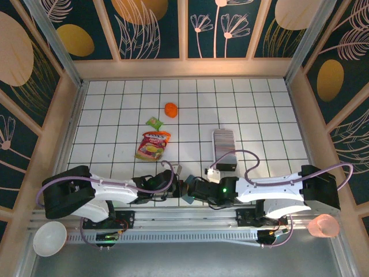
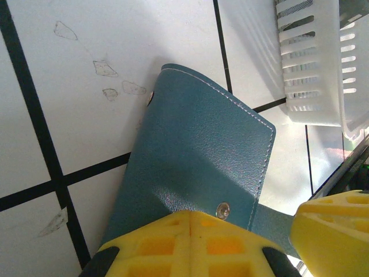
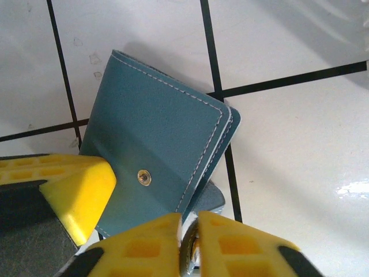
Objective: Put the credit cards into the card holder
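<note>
Both arms lie low along the desk's (image 1: 115, 115) near edge, wrists meeting. The left end effector (image 2: 190, 245) is closed over the card holder (image 2: 196, 150). The right end effector (image 3: 190, 248) pinches its flap. Beyond, the white tray (image 2: 311, 86) holds the credit cards (image 1: 222, 140).

Top external looks down from above and behind the arm bases over the whole table (image 1: 259, 109); 2 wrist cameras sit very close, facing down — both share 1 card holder (image 2: 202, 150).

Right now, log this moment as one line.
left gripper: shut on teal card holder | right gripper: shut on card holder flap | credit cards: in white tray
</note>
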Robot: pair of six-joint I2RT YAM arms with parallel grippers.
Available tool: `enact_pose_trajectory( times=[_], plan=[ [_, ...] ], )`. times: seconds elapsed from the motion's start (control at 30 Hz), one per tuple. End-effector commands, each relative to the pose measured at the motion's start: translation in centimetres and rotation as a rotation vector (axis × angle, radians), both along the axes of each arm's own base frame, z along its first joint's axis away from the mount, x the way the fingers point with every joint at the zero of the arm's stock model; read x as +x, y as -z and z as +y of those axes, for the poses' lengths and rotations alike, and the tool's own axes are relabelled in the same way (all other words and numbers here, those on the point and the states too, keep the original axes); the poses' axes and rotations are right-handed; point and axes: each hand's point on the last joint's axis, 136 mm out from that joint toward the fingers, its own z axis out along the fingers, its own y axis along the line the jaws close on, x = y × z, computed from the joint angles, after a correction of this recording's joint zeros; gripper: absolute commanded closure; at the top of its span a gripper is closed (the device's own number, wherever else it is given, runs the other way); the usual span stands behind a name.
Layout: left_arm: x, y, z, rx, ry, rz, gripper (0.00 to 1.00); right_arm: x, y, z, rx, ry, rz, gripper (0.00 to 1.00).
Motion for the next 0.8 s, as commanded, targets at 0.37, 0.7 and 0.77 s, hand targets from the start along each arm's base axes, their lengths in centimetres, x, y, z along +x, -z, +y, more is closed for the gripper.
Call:
enact_pose_trajectory(
  times=[0.37, 0.7, 0.77],
  plan=[
    [-1.3, 2.5, 2.9, 0.054, -0.061, 0.089, 0.97, 2.9, -1.1, -1.1, -0.028, 0.099, -0.108, 1.0],
    [-1.1, 0.8, 0.4, -0.07, -0.063, 0.124, 0.97, 5.9, -1.6, 1.0, 0.06, 0.036, -0.158, 1.0],
    [-0.8, 0.6, 0.1, -0.087, -0.082, 0.12, 0.97, 5.9, -1.4, 1.3, 0.061, 0.014, -0.159, 1.0]
  ],
)
